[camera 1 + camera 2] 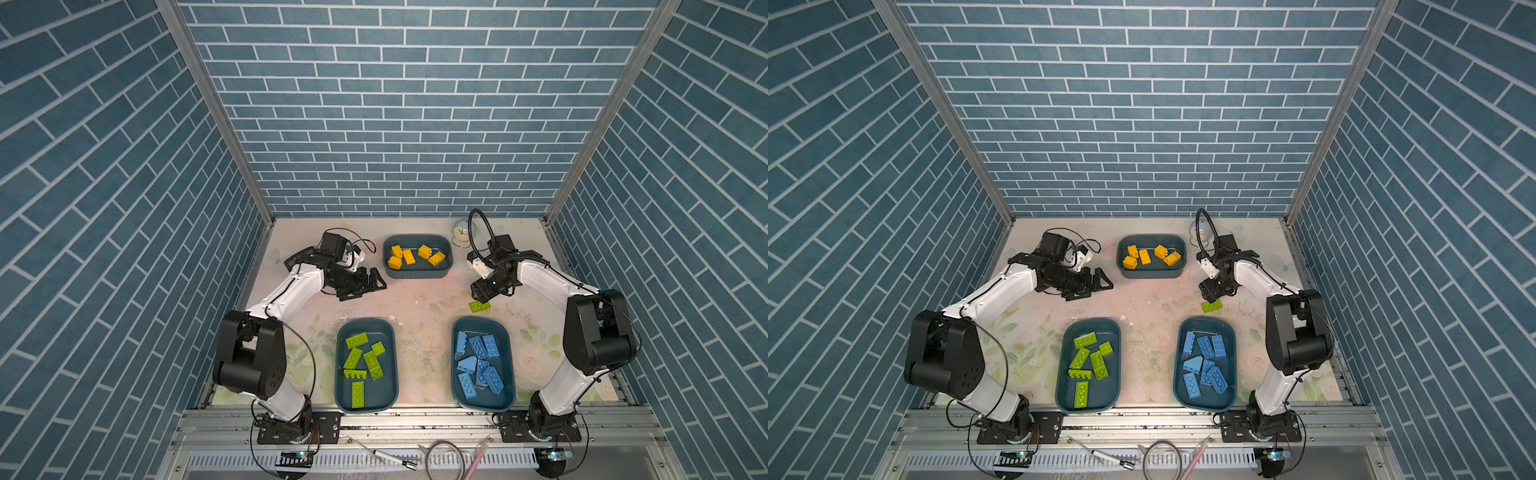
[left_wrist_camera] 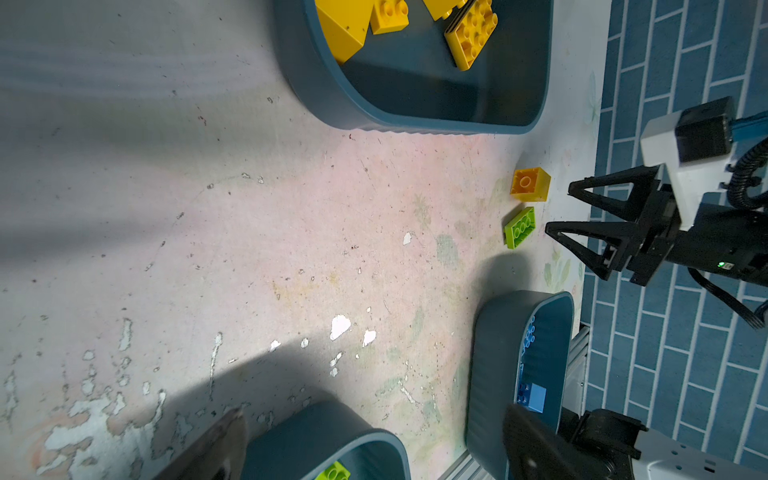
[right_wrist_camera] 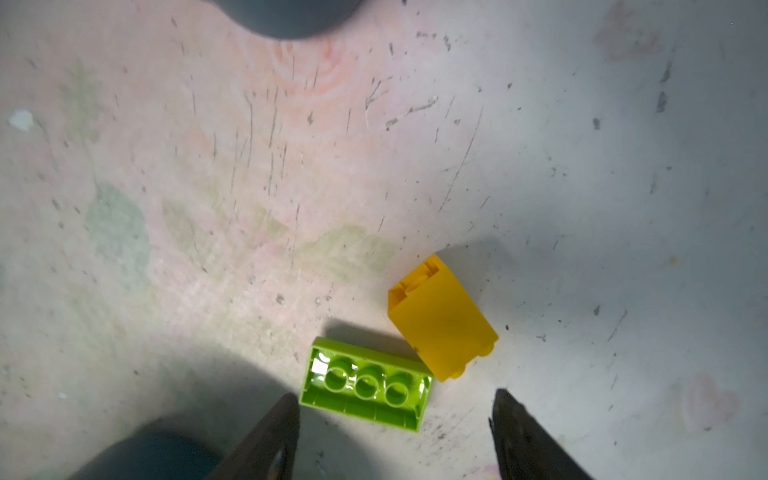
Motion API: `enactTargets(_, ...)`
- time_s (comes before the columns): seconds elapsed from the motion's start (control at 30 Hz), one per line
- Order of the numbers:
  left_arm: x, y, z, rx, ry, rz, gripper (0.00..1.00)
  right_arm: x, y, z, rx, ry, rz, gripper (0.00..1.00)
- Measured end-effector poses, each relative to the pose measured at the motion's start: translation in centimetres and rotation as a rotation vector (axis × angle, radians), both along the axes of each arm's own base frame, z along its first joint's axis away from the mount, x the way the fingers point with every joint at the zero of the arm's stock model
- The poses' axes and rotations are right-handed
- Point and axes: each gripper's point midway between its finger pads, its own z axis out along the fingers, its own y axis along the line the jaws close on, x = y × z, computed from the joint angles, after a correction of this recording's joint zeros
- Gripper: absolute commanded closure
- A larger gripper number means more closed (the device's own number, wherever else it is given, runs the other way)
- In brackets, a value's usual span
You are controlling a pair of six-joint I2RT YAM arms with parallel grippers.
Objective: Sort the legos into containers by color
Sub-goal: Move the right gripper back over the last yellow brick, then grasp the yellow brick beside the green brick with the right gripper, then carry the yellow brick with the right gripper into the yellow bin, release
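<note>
in both top views: yellow tub [image 1: 417,275], green tub [image 1: 378,395] and blue tub [image 1: 482,321] stocked by colour; left jaws wide apart, empty.
left wrist: green brick [image 2: 519,228] and yellow brick [image 2: 530,184] loose on desk [image 2: 291,208]; right jaws apart, empty.
right wrist: the same two bricks unsorted, just beside each other; judged two left to sort.

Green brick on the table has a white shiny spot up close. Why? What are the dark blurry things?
Right wrist view: light glares off the green brick, lying hollow side up; the blurry wedges are the right pincer, too near to focus. Left wrist view: that brick shows no glare.
</note>
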Motion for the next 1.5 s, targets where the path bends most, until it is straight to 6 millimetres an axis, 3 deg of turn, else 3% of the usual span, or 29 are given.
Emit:
enactTargets(0.33,-0.5,0.3,-0.1,0.021,0.02,-0.007,0.03,2.1,-1.0,-2.9,-0.09,0.014,0.184,0.31)
enactTargets(0.6,-0.4,0.4,0.2,0.027,0.015,-0.006,0.03,3.9,-0.4,-4.1,-0.091,0.013,0.227,0.52)
enactTargets(0.9,-0.1,0.1,0.7,0.024,0.003,-0.011,0.03,4.3,0.2,-4.2,-0.063,0.02,0.232,0.76)
enactTargets(1.07,0.2,-0.2,1.1,0.022,-0.008,-0.015,0.03,4.8,1.7,-2.4,0.02,-0.001,0.223,0.78)
enactTargets(1.2,0.3,-0.2,1.3,0.022,-0.012,-0.016,0.03,4.6,4.0,0.9,0.128,-0.048,0.209,0.78)
enactTargets(1.37,0.5,-0.3,1.7,0.019,-0.021,-0.016,0.03,4.5,8.7,6.5,0.274,-0.153,0.24,0.78)
enactTargets(1.5,0.8,-0.3,1.6,0.019,-0.02,-0.016,0.02,5.6,13.1,8.8,0.334,-0.212,0.308,0.78)
